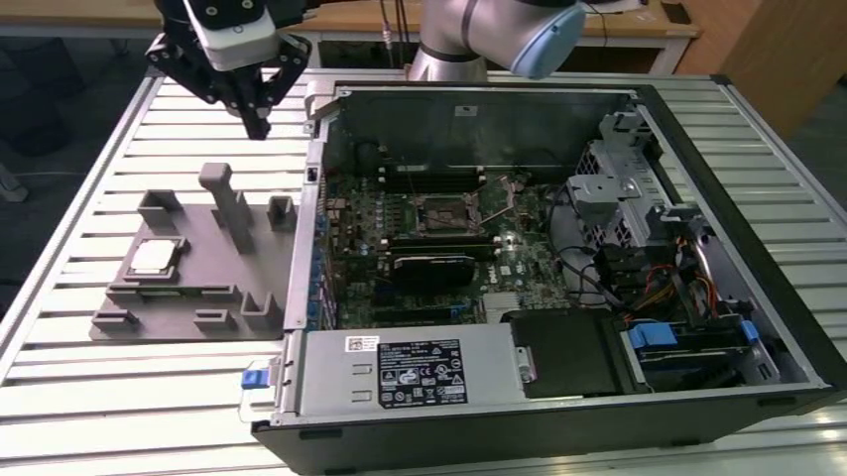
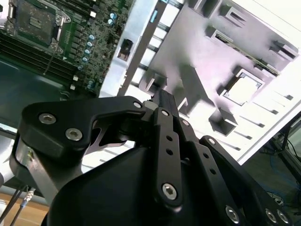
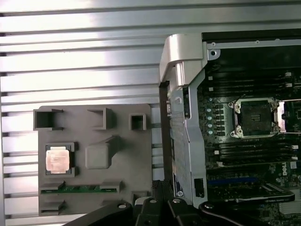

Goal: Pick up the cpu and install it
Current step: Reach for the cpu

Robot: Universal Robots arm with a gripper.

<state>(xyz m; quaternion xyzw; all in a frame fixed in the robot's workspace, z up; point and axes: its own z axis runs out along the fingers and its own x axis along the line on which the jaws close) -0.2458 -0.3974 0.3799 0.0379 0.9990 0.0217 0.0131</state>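
- Black gripper [image 2: 162,98] linkage sits closest to the lens in the second wrist view. The two fingers are drawn together to one point, with nothing between them.
- Exterior view: the gripper [image 1: 257,124] hangs in the air over the slatted metal table [image 1: 79,198]. It is past the far edge of the grey tray [image 1: 198,288] and close to the far left corner of the computer case [image 1: 781,327]. It touches nothing.
- Cpu [image 1: 155,257] lies flat in a square recess of the grey tray, silver top up, on the side of the tray away from the case. It is well apart from the fingertips.
- First wrist view: the cpu [image 3: 58,159] sits level in its recess, framed by dark corner blocks. A green strip [image 3: 77,189] lies in a slot of the tray just beside it.
- Tray rests on the table at the exterior view's left of the case, just beside its side wall. An upright post [image 1: 218,193] rises from the tray between the cpu and the gripper.
- Case lies on its side with the motherboard [image 1: 397,228] exposed.
- Socket [image 3: 254,117] on the board shows a dark centre inside a metal frame.
- Robot arm [image 1: 463,40] rises behind the case.
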